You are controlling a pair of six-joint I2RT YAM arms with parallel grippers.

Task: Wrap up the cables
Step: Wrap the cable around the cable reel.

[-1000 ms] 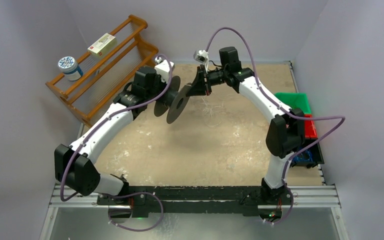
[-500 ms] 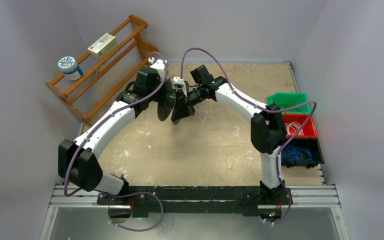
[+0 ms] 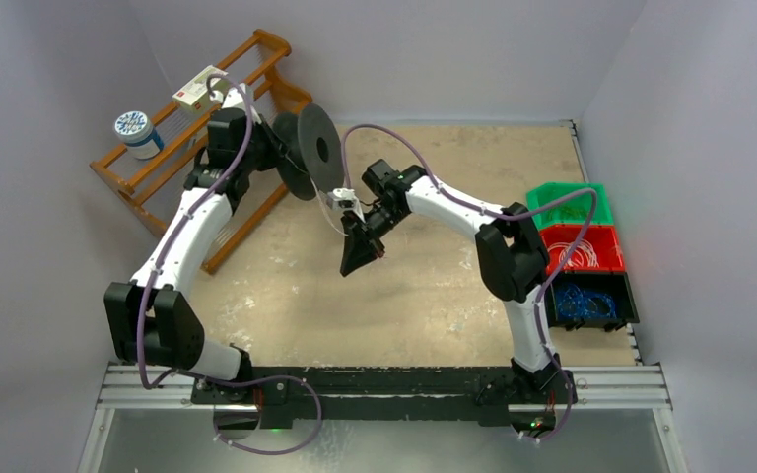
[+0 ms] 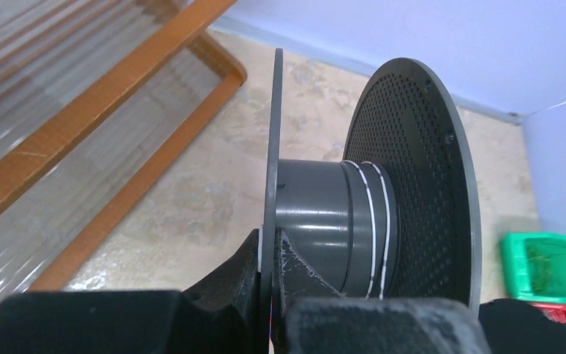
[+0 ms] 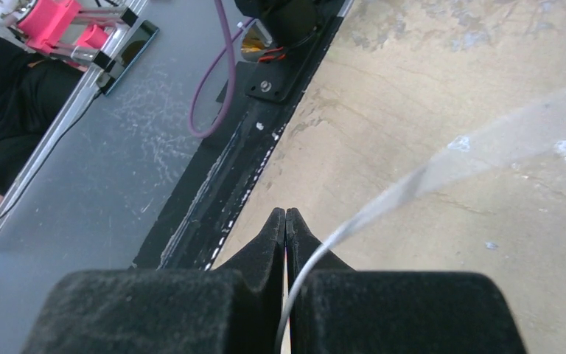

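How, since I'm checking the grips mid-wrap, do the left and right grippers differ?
The left gripper pinches the spool's thin flange; the right gripper pinches the pale cable. The left gripper reaches far left, beside the wooden rack; the right gripper sits over mid-table, pointing back toward the near edge. Both have their fingers shut on something.

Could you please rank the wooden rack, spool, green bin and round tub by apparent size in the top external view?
1. wooden rack
2. spool and green bin: alike, and the raised spool is nearer the camera, so unranked
3. round tub
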